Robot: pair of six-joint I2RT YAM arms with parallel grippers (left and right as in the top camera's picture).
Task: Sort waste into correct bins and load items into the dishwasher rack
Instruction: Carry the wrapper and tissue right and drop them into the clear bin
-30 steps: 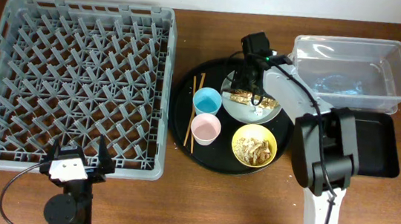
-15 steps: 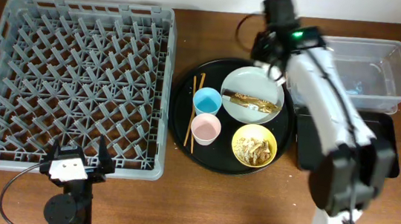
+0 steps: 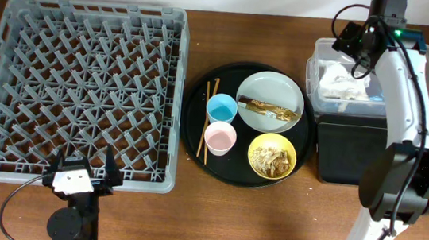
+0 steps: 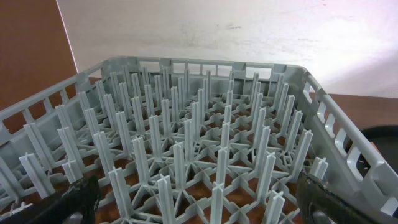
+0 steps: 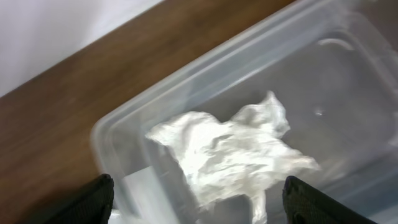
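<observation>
**mo:** how far along is this? looks barely started

**kit:** pretty much. One crumpled white napkin (image 5: 227,152) lies in the clear tub (image 5: 348,93). The right gripper (image 5: 199,202) hangs over it with its jaws spread wide and nothing between them. The brown-gold wrapper (image 3: 270,108) is on the grey plate (image 3: 270,87), the food scraps (image 3: 270,159) are in the yellow bowl (image 3: 294,154), and the shallow black tray (image 3: 347,150) looks empty. The dishwasher rack (image 3: 78,90) holds nothing. The blue cup (image 3: 221,107), pink cup (image 3: 220,138) and chopsticks (image 3: 207,119) all sit on the round black tray (image 3: 232,168).

**mo:** room to move?

**kit:** tight on the right. The tub, the black tray and the round tray's rim sit just beside each other, so I'd lift clear of the tub wall first. The left gripper (image 4: 202,208) has its jaws released too. It's parked at the rack's near edge with every peg row open ahead.
</observation>
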